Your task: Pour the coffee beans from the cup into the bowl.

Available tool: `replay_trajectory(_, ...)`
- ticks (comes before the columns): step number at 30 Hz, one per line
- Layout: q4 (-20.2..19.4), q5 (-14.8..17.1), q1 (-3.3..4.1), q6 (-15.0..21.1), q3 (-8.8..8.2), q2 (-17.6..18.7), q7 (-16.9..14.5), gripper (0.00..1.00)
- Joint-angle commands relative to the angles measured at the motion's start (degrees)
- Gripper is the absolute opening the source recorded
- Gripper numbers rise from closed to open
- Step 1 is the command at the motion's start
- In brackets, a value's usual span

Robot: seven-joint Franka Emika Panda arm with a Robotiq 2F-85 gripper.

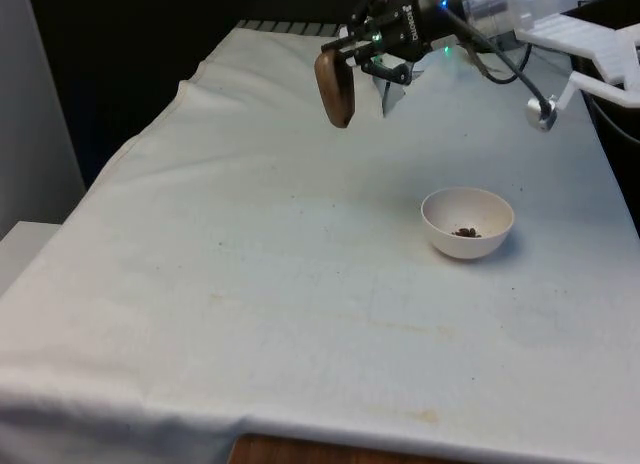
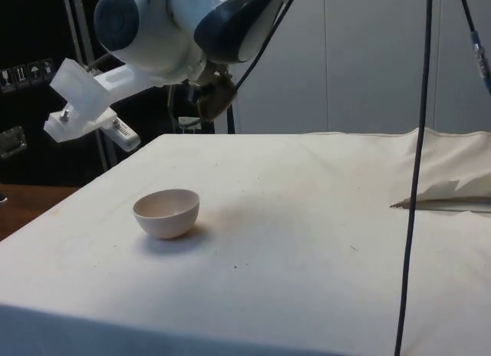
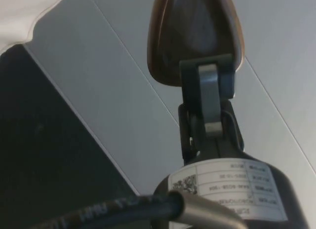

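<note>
Front view was evenly lit from above; white cloth (image 1: 250,284) was rendered bright, curtains black. Soft shadow was cast under bowl (image 1: 467,222). In side view, arm (image 2: 165,26) was overexposed and softly blurred near lens. In wrist view, cup (image 3: 195,34) was seen dim, close parts defocused.

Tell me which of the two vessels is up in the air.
The brown cup, tipped and held by the gripper above the table. The white bowl rests on the cloth, with a few coffee beans inside.
</note>
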Motion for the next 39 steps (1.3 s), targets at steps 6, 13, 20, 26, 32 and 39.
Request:
replay_trajectory(6,-0.6,0.7,0.0,2.2,-1.26,-0.1,0.2,0.0)
replay_trajectory(13,-3.6,1.9,-0.57,8.3,-3.27,-2.2,0.1,0.0)
replay_trajectory(20,-4.7,2.5,-0.57,11.8,-4.81,-2.8,0.1,0.0)
replay_trajectory(26,-5.4,2.7,-0.63,14.7,-5.96,-3.0,-0.1,0.0)
replay_trajectory(32,-6.6,2.6,-0.57,17.6,-7.1,-3.4,-0.3,0.0)
replay_trajectory(39,-8.5,2.5,-0.52,21.1,-8.31,-4.1,-0.3,0.0)
